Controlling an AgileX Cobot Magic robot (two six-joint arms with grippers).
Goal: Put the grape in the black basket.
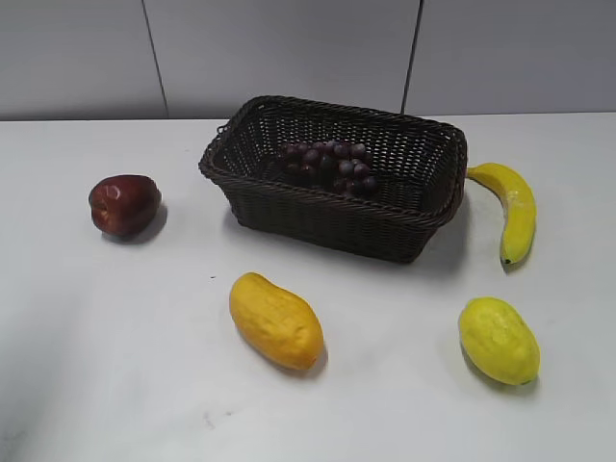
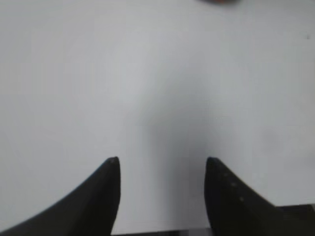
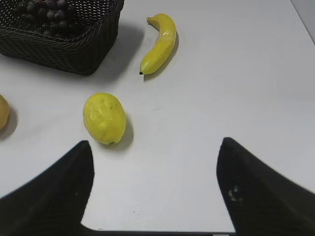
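The grape (image 1: pixel 329 165), a bunch of small dark purple-red grapes, lies inside the black basket (image 1: pixel 318 214) at the back middle of the table. The right wrist view shows the basket (image 3: pixel 64 44) at its top left with the grape (image 3: pixel 47 12) in it. My right gripper (image 3: pixel 155 143) is open and empty over bare table, well in front and to the right of the basket. My left gripper (image 2: pixel 161 160) is open and empty over bare white table. Neither gripper shows in the exterior view.
A dark red apple (image 1: pixel 123 204) lies left of the basket. An orange mango (image 1: pixel 275 320) lies in front. A yellow-green mango (image 1: pixel 498 340) (image 3: pixel 104 118) lies at the front right. A banana (image 1: pixel 512 208) (image 3: pixel 160 42) lies right of the basket.
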